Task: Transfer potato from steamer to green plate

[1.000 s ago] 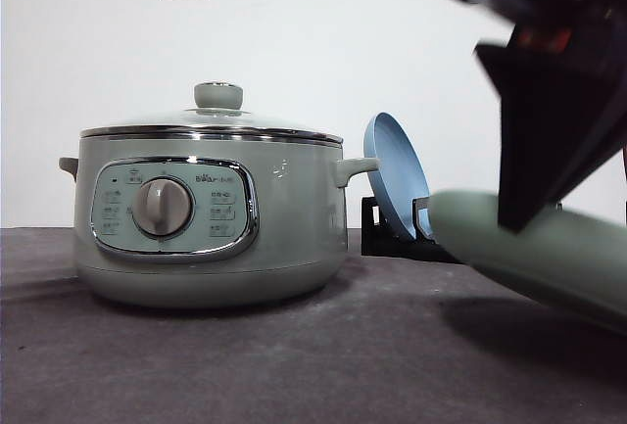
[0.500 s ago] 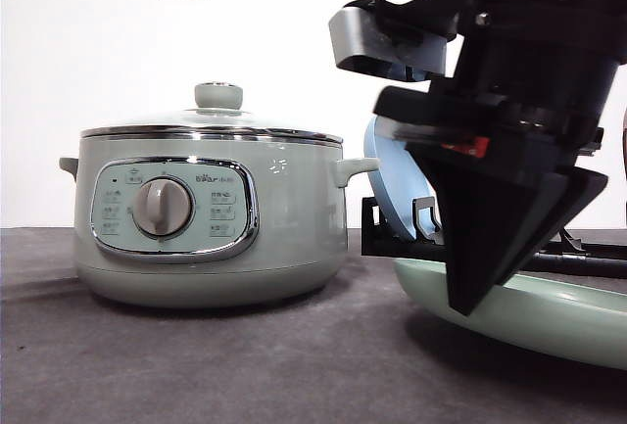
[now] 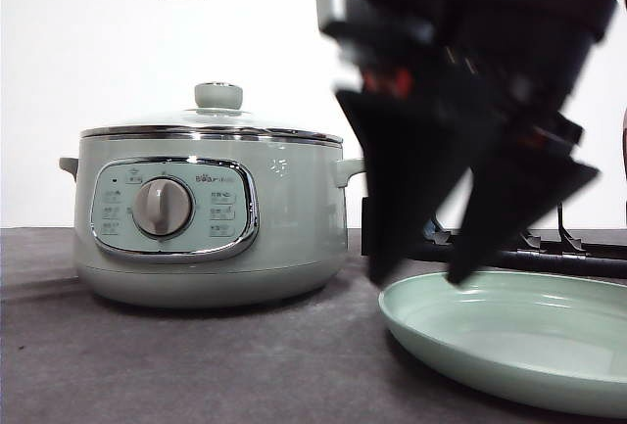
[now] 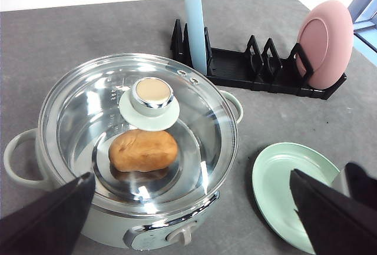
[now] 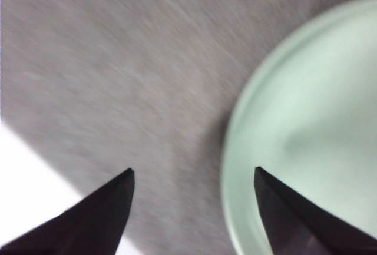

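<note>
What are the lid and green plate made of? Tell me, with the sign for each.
Lid: clear glass, most likely; the potato shows through it and it carries bright reflections, with a shiny metal-looking rim. Green plate: smooth pale green with a soft sheen, so glazed ceramic or hard plastic; the look cannot settle which.

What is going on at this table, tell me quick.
A two-armed robot is setting up to move the potato from the steamer onto the green plate. The plate lies flat on the table to the right of the steamer, and the right hand hangs open just above its near rim, holding nothing. The potato sits inside the steamer under the closed glass lid. The left hand is open above the pot, touching nothing. A rack behind holds a blue and a pink plate.
</note>
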Controlling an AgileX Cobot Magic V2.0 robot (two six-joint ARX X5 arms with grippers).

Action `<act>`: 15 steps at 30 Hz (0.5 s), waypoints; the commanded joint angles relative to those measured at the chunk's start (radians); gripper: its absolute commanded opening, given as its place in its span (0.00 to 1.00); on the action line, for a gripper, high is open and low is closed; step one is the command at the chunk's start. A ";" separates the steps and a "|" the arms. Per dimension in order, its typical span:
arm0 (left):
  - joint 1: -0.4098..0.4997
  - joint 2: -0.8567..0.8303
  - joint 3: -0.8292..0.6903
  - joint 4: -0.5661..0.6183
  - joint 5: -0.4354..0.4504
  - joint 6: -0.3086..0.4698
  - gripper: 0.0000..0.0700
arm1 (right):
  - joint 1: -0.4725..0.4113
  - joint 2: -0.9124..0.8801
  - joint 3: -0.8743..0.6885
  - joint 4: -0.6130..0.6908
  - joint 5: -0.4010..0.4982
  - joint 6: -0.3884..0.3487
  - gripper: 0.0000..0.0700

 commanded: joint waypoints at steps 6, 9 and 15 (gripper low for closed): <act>-0.005 0.010 0.018 0.005 0.006 0.012 0.96 | -0.058 -0.108 0.094 0.009 -0.052 0.019 0.66; -0.005 0.010 0.018 0.005 0.006 0.013 0.96 | -0.107 -0.182 0.109 0.009 -0.054 0.017 0.74; -0.005 0.010 0.018 0.005 0.006 0.021 0.96 | -0.216 -0.360 0.110 -0.002 -0.054 -0.003 0.84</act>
